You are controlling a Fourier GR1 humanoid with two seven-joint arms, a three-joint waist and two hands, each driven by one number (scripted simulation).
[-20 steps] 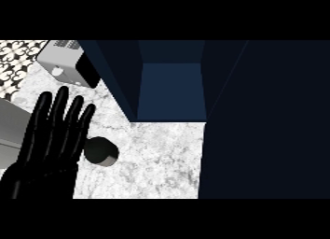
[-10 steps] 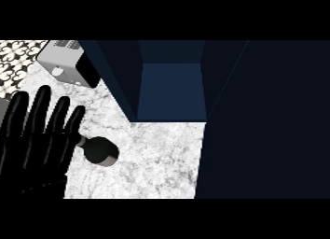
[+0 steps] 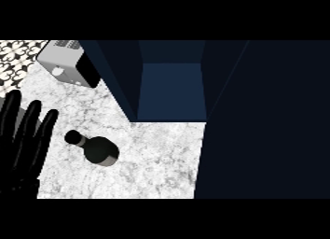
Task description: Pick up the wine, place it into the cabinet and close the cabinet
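**Left hand flat beside the wine; no grasp**

Left hand (image 3: 17, 144) at the view's left edge: fingers straight, spread, holding nothing. Wine (image 3: 93, 147) stands just right of the fingertips, apart from them, seen from above, neck leaning toward the hand. Toaster (image 3: 68, 63) lies beyond the bottle. Cabinet (image 3: 169, 91) stands open further right. Right hand unseen, so the left looks nearer.

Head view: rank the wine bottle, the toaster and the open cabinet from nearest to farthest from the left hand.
From the left hand:
1. Wine bottle, just right of the fingers on the counter.
2. Toaster, up by the back wall.
3. Open cabinet, farther right.
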